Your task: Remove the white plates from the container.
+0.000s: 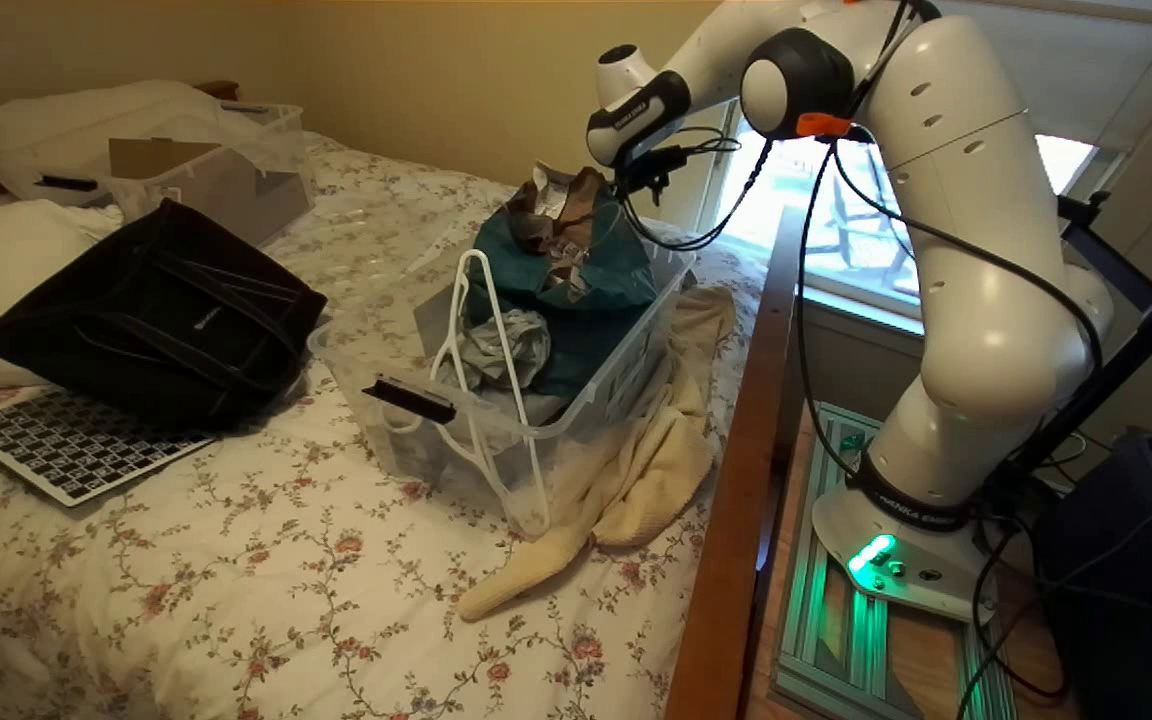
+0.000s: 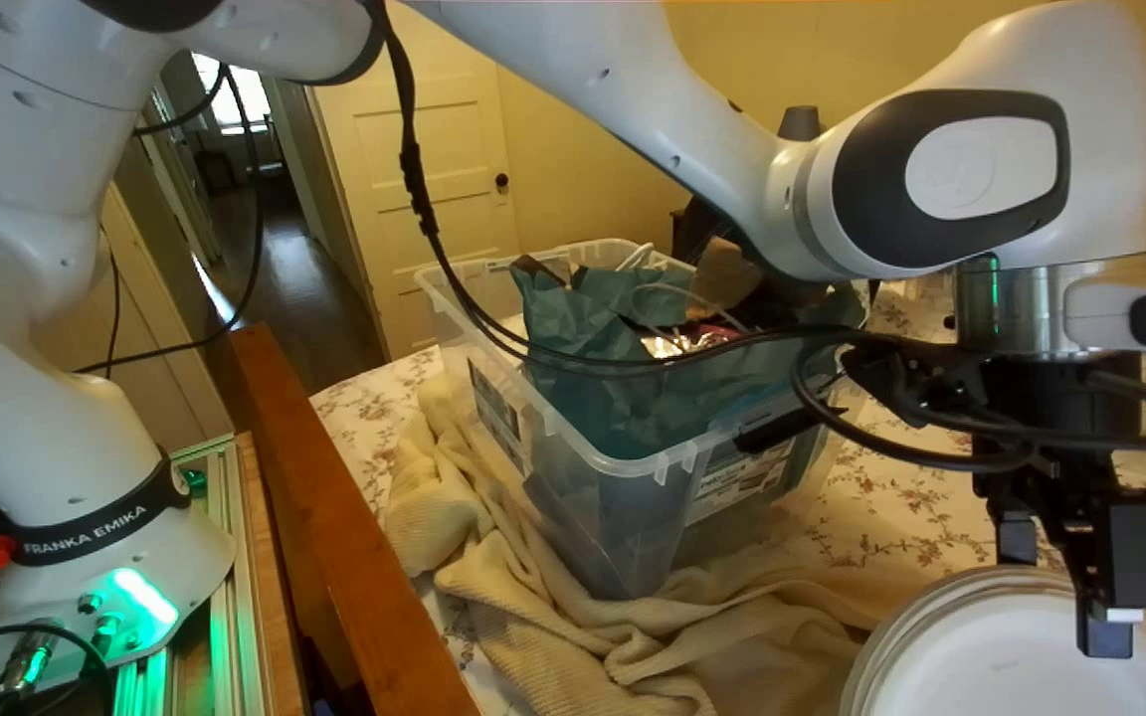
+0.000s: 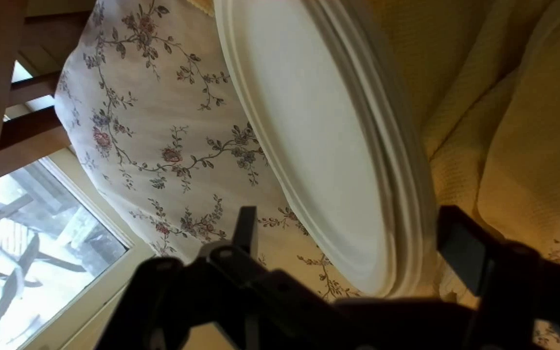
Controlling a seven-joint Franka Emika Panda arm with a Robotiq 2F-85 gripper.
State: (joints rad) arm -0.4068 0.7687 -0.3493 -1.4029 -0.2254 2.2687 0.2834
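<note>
- Smooth round white plates: stacked outside the clear rectangular plastic bin, at its four o'clock in an exterior view.
- Wrist view gives you the gap best: black two-finger gripper, jaws spread, plate rims between.
- Black-and-white checkered board: you only get it in an exterior view, bin's nine o'clock.

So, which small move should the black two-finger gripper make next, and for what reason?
Probably back the open gripper gently away from the stacked round white plates: its jaws stand apart on either side of them, and these plates are already outside the clear plastic bin, so carrying them further does not seem needed.
</note>
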